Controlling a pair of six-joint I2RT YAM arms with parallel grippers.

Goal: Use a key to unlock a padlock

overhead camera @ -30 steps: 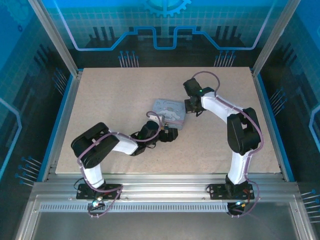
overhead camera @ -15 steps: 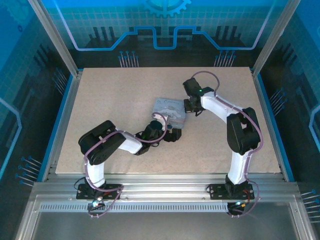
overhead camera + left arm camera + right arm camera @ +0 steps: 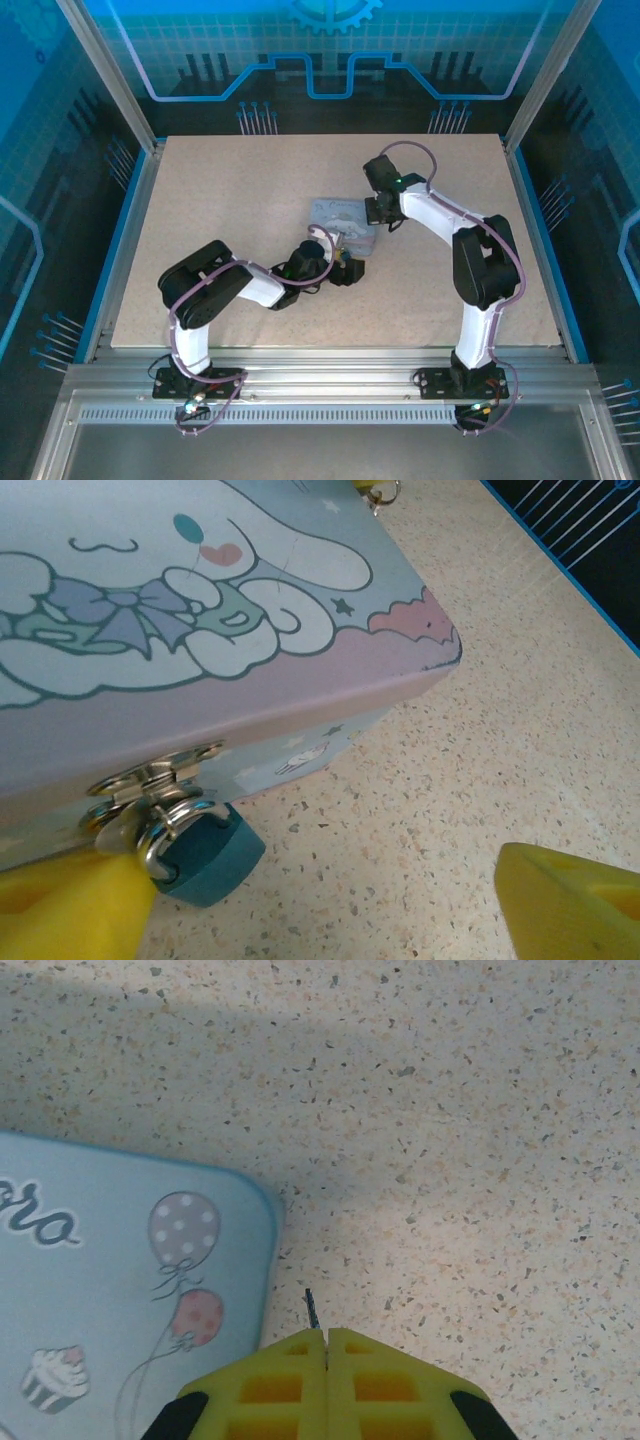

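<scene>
Two grippers logged, tin [image 3: 343, 222] as datum. Padlock [image 3: 207, 854]: hangs by its shackle from the hasp [image 3: 150, 780] on the tin's wall facing the arm bases, body hanging above the table [image 3: 480, 740] just beside that wall; keyway not visible. Left gripper [image 3: 320, 915]: jaws spread wide, the padlock between them but not gripped, one yellow finger [image 3: 70, 910] touching or nearly touching the padlock, the other well clear of the tin. Right gripper [image 3: 326, 1338]: pressed fully together at the tin's opposite side, just off a rounded corner, with a thin dark sliver poking out between the tips, taken to be the key [image 3: 311, 1310]. Risks, as judged: the padlock is unheld, so a key push would swing it away on the hasp or slide the tin. So little blade shows that the key may pivot or slip in the pinch. The keyway may face the table, forcing a regrasp.
</scene>
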